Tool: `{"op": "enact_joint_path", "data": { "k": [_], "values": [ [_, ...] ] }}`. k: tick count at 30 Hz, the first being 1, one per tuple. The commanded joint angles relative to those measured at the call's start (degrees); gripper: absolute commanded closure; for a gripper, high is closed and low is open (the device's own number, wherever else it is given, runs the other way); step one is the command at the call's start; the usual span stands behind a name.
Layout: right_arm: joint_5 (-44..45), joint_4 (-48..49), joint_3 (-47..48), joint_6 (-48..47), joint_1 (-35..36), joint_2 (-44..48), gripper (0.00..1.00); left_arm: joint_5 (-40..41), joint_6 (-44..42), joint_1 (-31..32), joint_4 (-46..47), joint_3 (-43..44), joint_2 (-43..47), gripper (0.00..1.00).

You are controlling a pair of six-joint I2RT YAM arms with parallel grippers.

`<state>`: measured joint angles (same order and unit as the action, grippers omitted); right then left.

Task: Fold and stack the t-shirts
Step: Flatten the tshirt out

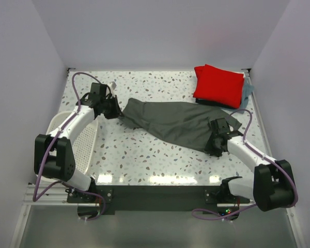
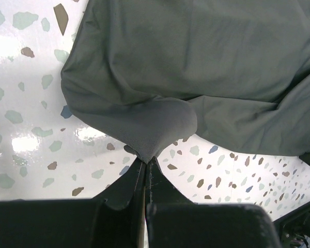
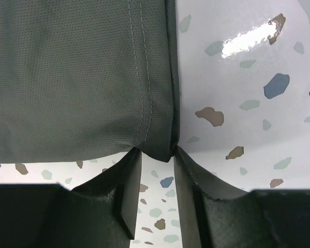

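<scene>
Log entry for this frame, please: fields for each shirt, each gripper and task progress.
dark grey t-shirt: unfolded, spread over the table between both grippers
left gripper: shut on one end of it
right gripper: closing on a hemmed corner
red t-shirt: folded, far right corner, lying on the light blue-grey t-shirt
white basket: near left edge
progress: grey one not yet folded

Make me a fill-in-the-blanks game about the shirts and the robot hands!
The left gripper pinches and the right gripper is closing on one shirt, coloured ___.
The red shirt lies ___ the blue shirt.
The basket sits under the ___ arm.
Missing: grey, on, left.
</scene>
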<state>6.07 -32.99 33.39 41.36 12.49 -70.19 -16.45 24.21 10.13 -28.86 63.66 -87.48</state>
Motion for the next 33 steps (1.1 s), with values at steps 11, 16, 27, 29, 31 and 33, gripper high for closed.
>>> {"op": "enact_joint_path", "data": {
  "k": [11,16,27,29,31,33],
  "values": [
    [0.6,3.1,0.4,-2.1,0.3,-2.1,0.87,-0.3,-1.8,-0.5,0.3,-1.8,1.9,1.00],
    [0.0,0.4,3.1,-2.5,0.3,-0.8,1.00,-0.2,-1.7,-0.5,0.2,-1.1,2.0,1.00],
    [1.9,-16.5,24.3,-6.6,-0.3,6.7,1.00,-2.5,2.7,-1.3,-1.5,14.6,-0.8,1.00],
    [2.0,-19.8,32.1,-7.8,-1.1,7.4,1.00,-3.5,4.2,-1.4,-2.6,21.4,-2.3,1.00],
    [3.0,-23.0,40.9,-9.1,-1.6,7.0,1.00,-4.1,5.1,-1.4,-4.0,26.6,-4.0,1.00],
    [4.8,-24.6,47.0,-9.9,-1.9,6.6,1.00,-4.5,6.3,-1.4,-4.9,34.8,-5.0,1.00]
  ]
}}
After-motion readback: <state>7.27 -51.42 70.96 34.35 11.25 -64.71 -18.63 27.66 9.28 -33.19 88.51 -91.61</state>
